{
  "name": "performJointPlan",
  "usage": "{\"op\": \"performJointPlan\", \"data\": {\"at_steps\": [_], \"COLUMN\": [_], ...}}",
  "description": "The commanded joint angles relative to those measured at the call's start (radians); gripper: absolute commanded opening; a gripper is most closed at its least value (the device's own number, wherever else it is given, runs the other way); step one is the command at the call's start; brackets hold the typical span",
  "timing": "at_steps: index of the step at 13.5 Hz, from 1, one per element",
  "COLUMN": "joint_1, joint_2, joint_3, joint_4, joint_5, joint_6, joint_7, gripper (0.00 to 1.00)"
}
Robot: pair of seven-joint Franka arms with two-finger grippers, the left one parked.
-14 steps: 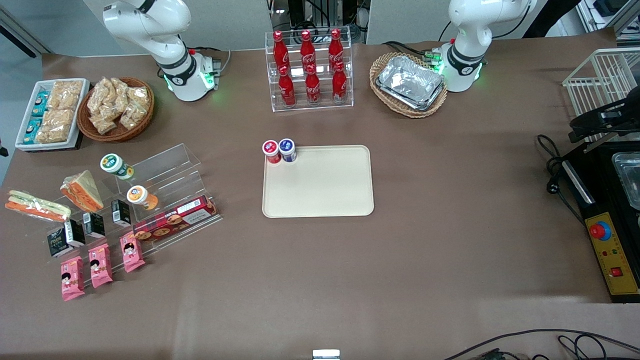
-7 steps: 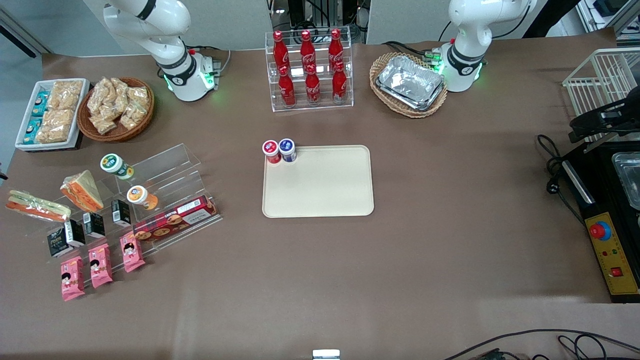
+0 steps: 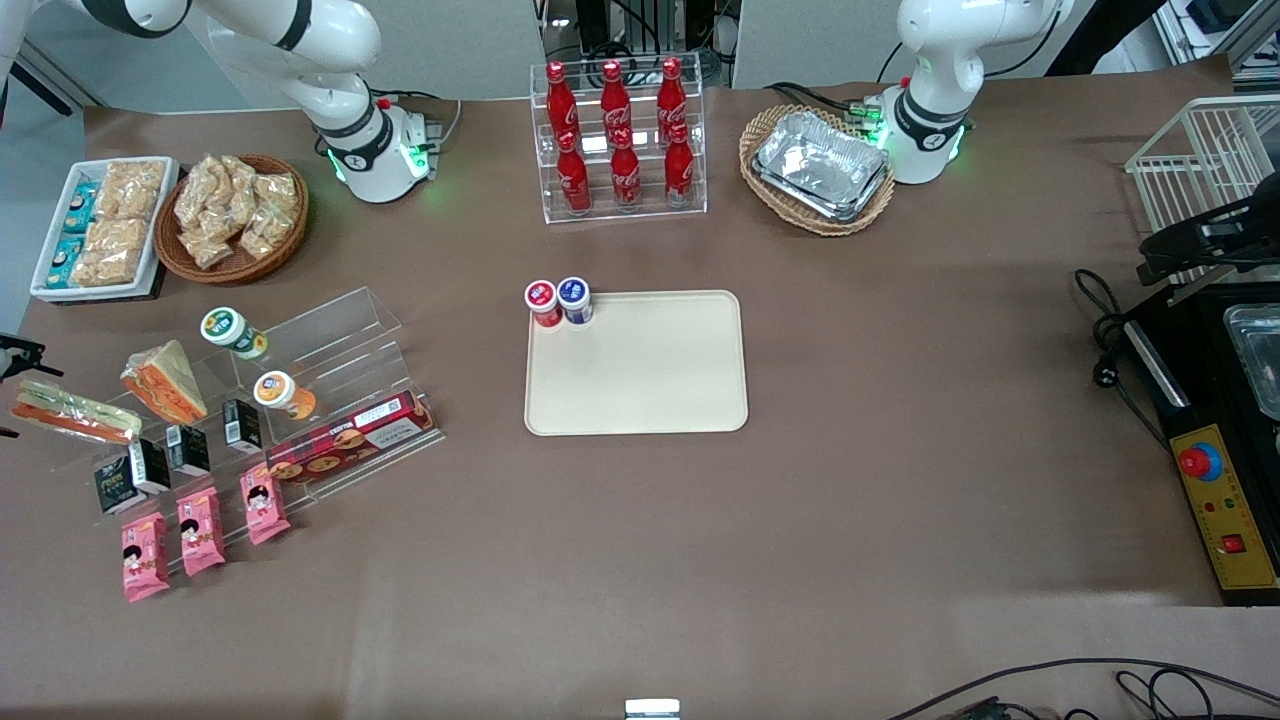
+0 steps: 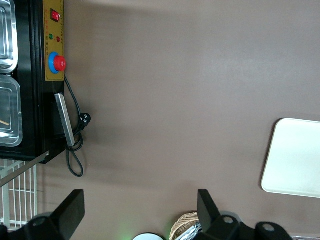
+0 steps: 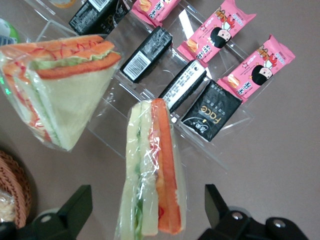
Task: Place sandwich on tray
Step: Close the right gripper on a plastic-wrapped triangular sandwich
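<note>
The sandwich (image 3: 75,412) is a long wrapped wedge with pale bread and orange and green stripes. It lies on the clear stand at the working arm's end, beside the chunkier triangular sandwich (image 3: 165,382). My gripper (image 3: 10,392) hangs well above the sandwich's outer end, barely inside the front view. In the right wrist view the gripper (image 5: 147,210) is open, with the sandwich (image 5: 152,170) below its two fingers, which do not touch it. The cream-beige tray (image 3: 640,380) lies flat mid-table and also shows in the left wrist view (image 4: 295,160).
Two small jars (image 3: 560,301) stand on the tray's corner farthest from the front camera. A clear acrylic stand (image 3: 330,350) with jars, a cookie box, black boxes (image 5: 212,116) and pink packets (image 5: 252,72) is under the sandwiches. A snack basket (image 3: 235,215) and bottle rack (image 3: 618,140) stand farther back.
The working arm has swung toward its end of the table, and the gripper's dark fingers have come into the front view beside the sandwich. The sandwich and tray have not moved.
</note>
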Motion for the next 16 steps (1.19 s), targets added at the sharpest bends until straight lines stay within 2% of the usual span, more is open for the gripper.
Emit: {"op": "performJointPlan", "data": {"at_steps": [1, 10, 11, 13, 15, 16], "joint_1": [-0.012, -0.041, -0.043, -0.040, -0.034, -0.032], "joint_2": [0.017, 0.059, 0.065, 0.063, 0.059, 0.054], "joint_3": [0.005, 0.007, 0.007, 0.008, 0.010, 0.010], "joint_4": [0.009, -0.033, -0.036, -0.034, -0.025, -0.016], "joint_5": [0.030, 0.025, 0.030, 0.030, 0.030, 0.030], "joint_6": [0.010, 0.086, 0.088, 0.079, 0.073, 0.071], "joint_7": [-0.055, -0.127, -0.129, -0.129, -0.130, -0.129], "gripper": [1.00, 1.00, 0.96, 0.69, 0.34, 0.22]}}
